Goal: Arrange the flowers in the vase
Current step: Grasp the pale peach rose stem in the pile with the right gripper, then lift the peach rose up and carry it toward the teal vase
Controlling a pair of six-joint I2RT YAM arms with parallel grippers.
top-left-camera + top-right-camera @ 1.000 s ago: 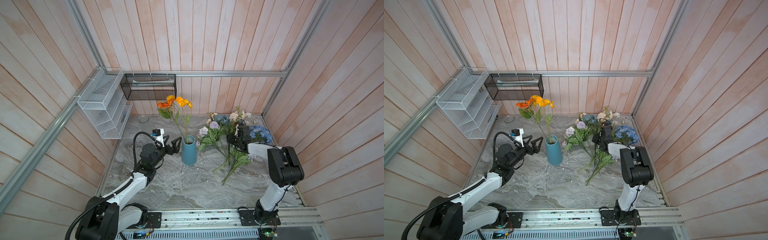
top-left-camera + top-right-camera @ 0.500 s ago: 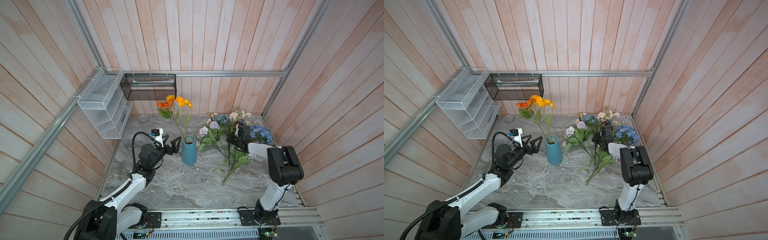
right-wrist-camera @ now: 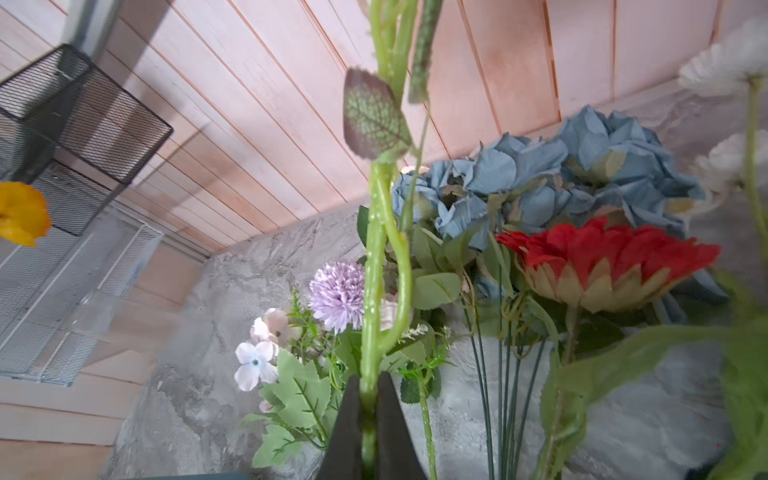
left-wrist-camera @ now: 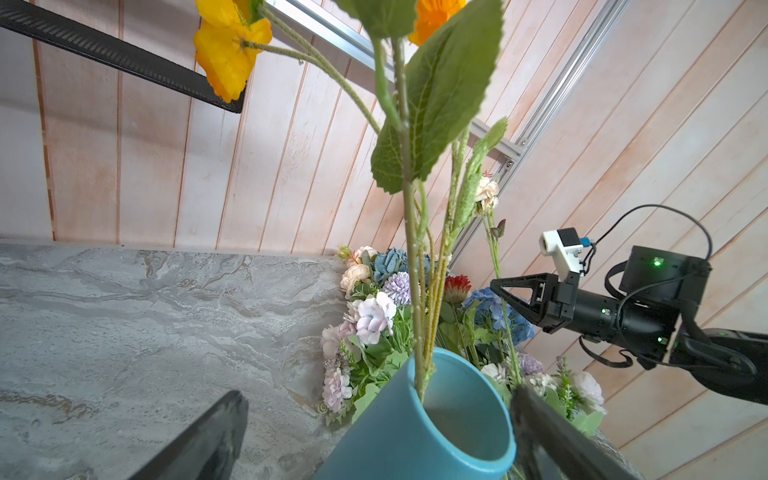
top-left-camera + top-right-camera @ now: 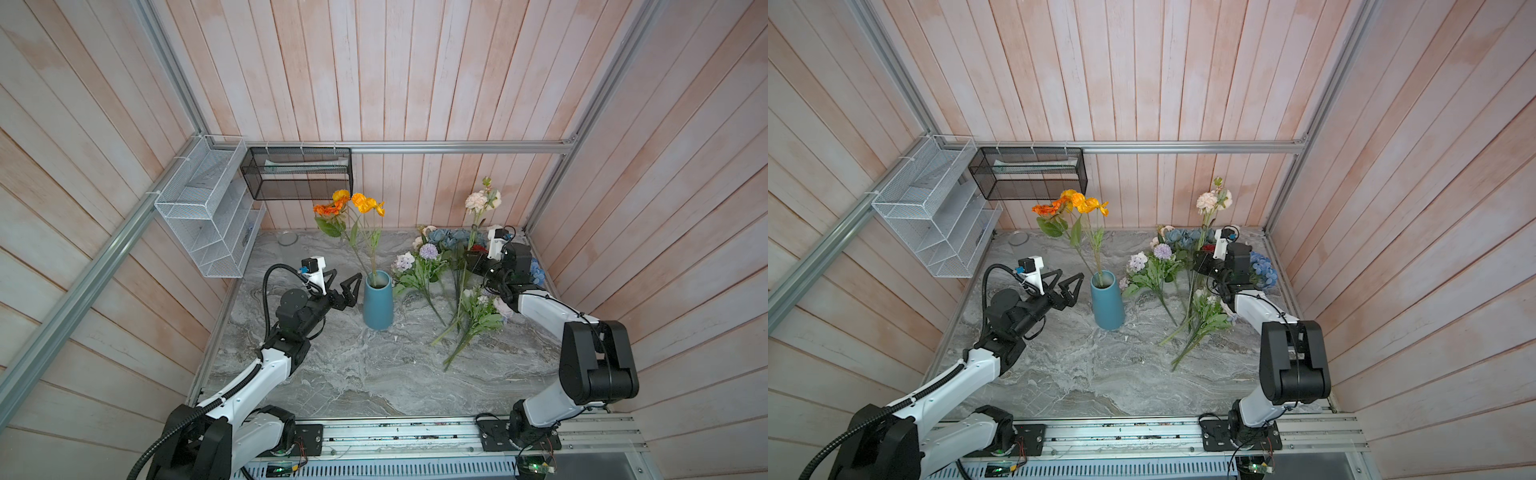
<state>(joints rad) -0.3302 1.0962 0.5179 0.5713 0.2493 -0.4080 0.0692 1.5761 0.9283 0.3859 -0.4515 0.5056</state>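
A blue vase (image 5: 378,301) (image 5: 1108,301) (image 4: 415,424) stands mid-table with orange flowers (image 5: 353,203) (image 5: 1075,203) in it. My left gripper (image 5: 343,282) (image 5: 1068,282) (image 4: 378,392) is open just left of the vase, and in the left wrist view its jaws stand either side of the rim. My right gripper (image 5: 471,259) (image 5: 1200,264) (image 3: 368,399) is shut on the green stem (image 3: 372,291) of a peach-headed flower (image 5: 478,201) (image 5: 1208,201), which stands upright above the pile. Lavender (image 5: 428,250), blue hydrangea (image 3: 582,166) and red (image 3: 602,257) flowers lie on the table.
A white wire rack (image 5: 208,208) and a black mesh basket (image 5: 297,178) hang on the back left wall. A small glass dish (image 5: 287,237) sits at the back. Wooden walls close in behind and beside the right arm.
My right gripper has shut on the stem and lifted the peach-headed flower up out of the pile. The left arm has barely moved.
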